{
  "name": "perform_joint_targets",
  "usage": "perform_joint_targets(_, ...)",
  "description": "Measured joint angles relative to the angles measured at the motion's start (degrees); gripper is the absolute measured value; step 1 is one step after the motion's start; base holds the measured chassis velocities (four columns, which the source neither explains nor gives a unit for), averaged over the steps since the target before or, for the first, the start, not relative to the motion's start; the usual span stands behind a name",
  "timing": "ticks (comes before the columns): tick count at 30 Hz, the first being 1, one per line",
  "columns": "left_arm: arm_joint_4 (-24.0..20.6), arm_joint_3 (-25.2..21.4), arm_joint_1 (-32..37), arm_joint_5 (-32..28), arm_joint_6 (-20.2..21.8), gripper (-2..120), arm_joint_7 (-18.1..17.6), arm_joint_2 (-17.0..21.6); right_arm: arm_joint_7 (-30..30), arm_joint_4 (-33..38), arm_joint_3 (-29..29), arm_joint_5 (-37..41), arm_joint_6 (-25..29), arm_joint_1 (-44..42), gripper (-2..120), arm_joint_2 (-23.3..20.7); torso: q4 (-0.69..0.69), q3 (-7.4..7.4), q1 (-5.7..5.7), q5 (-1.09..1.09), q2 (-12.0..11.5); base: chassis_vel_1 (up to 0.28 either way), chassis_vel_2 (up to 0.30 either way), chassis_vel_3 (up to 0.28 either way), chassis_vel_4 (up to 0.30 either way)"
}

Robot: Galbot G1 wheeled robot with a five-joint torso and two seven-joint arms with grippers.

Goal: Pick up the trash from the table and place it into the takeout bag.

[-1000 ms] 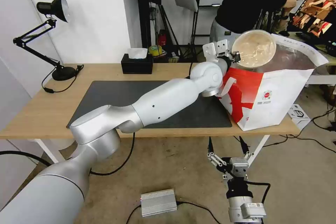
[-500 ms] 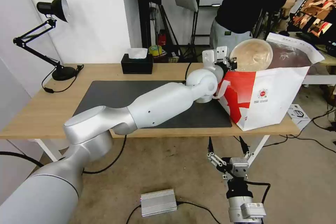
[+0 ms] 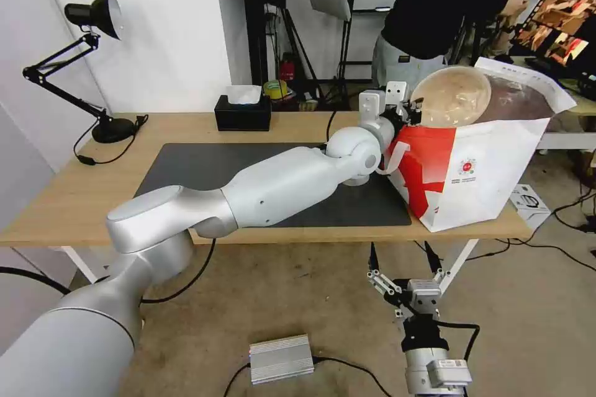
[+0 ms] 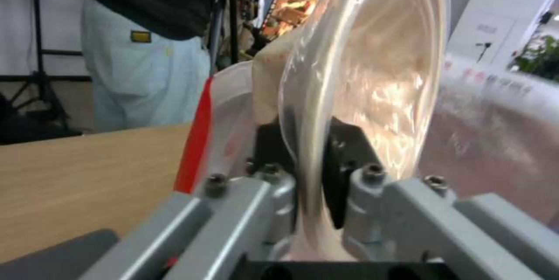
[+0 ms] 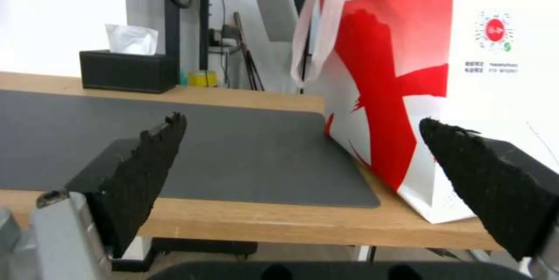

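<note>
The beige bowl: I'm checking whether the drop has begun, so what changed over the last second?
The left gripper, with the beige bowl's rim in it, began to open over the mouth of the takeout bag; the bowl is still between its fingers. The right gripper stayed open in front of the table.

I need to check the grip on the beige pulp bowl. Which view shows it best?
The left wrist view: the left gripper is opening around the beige pulp bowl's rim, close up. The head view shows the bowl tilted over the takeout bag mouth, the grip small. The right wrist view shows the bag.
</note>
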Motion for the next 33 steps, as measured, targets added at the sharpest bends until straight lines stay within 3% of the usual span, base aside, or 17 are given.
perform_joint_targets(20, 0.62, -1.31, -1.31, -1.41, -1.36, 89, 0.53, -1.66, 0.00, 0.00, 0.01, 0.00, 0.00, 0.00, 100, 0.00, 0.00, 0.00, 0.00, 0.00, 0.00, 0.000, 0.000, 0.000, 0.000)
perform_joint_targets(24, 0.36, -1.63, -1.40, -1.35, -1.47, 95, 0.47, -1.48, 0.00, 0.00, 0.00, 0.00, 0.00, 0.00, 100, 0.00, 0.00, 0.00, 0.00, 0.00, 0.00, 0.000, 0.000, 0.000, 0.000)
perform_joint_targets(33, -8.53, -3.45, -2.52, 0.26, -2.39, 100, -1.47, 5.70, 0.00, 0.00, 0.00, 0.00, 0.00, 0.00, 100, 0.00, 0.01, 0.00, 0.00, -0.01, 0.00, 0.000, 0.000, 0.000, 0.000)
